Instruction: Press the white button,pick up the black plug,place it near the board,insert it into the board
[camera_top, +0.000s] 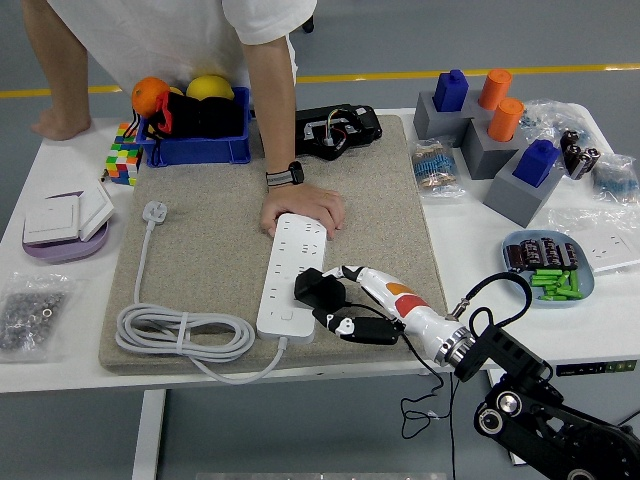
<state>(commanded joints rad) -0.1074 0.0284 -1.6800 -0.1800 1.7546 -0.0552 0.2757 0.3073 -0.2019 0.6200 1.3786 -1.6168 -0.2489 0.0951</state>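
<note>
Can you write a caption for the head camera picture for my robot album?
Robot's right hand holds the black plug at the white power strip that a person's hand steadies.

Right hand (362, 305) low over the mat — fingers (352, 327) curled.

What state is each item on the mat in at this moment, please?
Black plug: resting on the power strip's near end, right hand at it.
Power strip: flat on the mat, far end held down by a person's hand.
White cord: coiled, its plug unplugged.
</note>
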